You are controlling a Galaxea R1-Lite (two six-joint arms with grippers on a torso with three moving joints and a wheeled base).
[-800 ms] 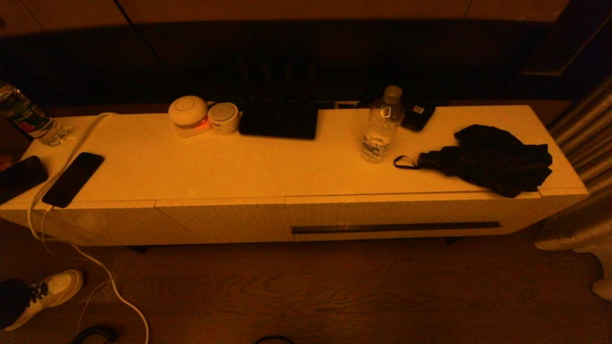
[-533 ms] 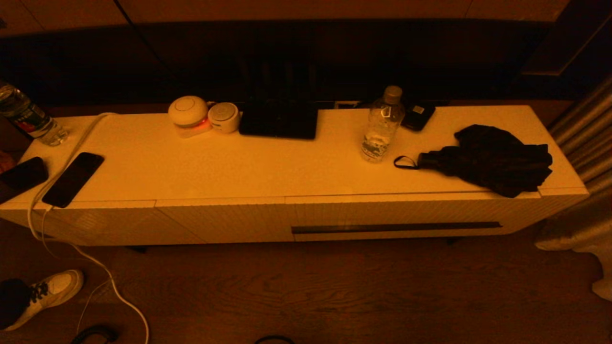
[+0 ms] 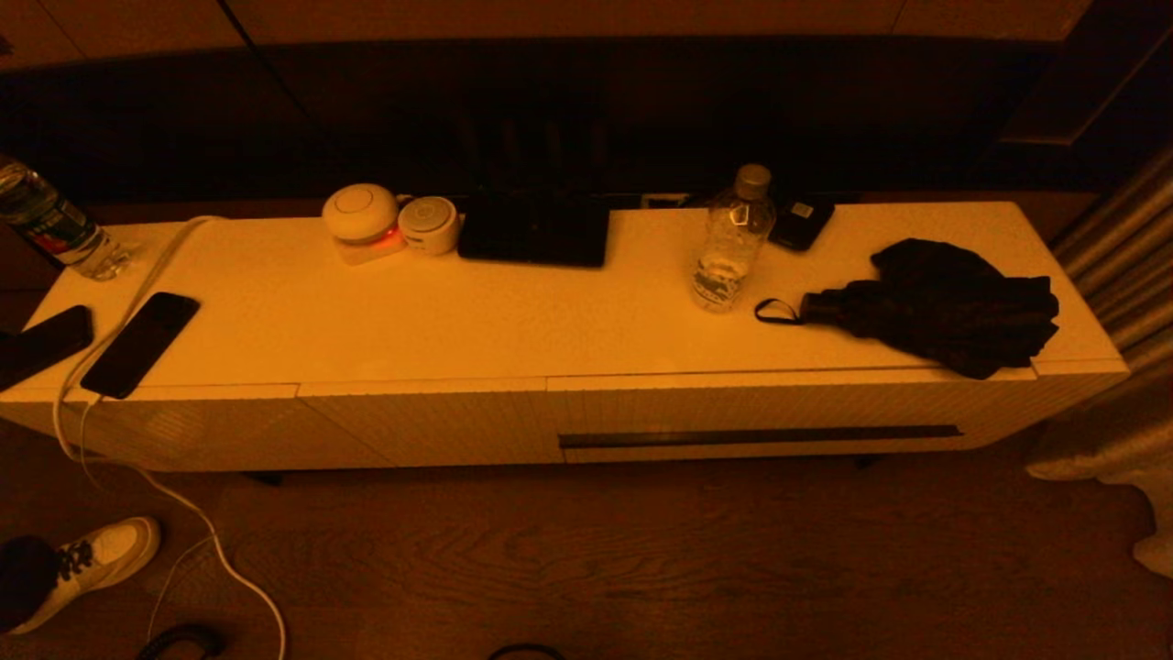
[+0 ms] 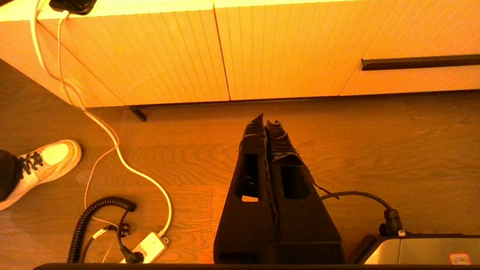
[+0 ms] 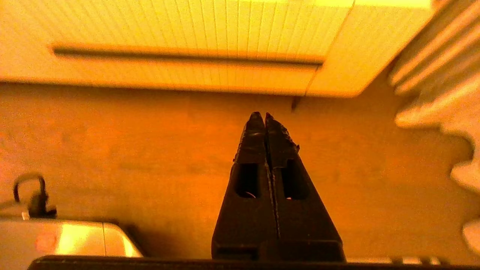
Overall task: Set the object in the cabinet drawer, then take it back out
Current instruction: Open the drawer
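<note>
White cabinet drawer (image 3: 761, 426) sits shut at five o'clock in the cabinet (image 3: 550, 321). Left pincer (image 4: 265, 122) and right pincer (image 5: 261, 117) hang closed, empty, above the floor.

We see the cabinet (image 3: 458, 321) with a smooth top and finely ribbed front panels, the cabinet drawer (image 3: 761, 417) ribbed likewise. Beneath both pincers, the floor (image 4: 393, 150) shows wood grain. The left pincer (image 4: 265, 122) and right pincer (image 5: 261, 116) look like matt black plastic. The bottle (image 3: 730, 240) is clear plastic, the black bundle (image 3: 944, 307) crumpled cloth, the phone (image 3: 139, 344) glossy
</note>
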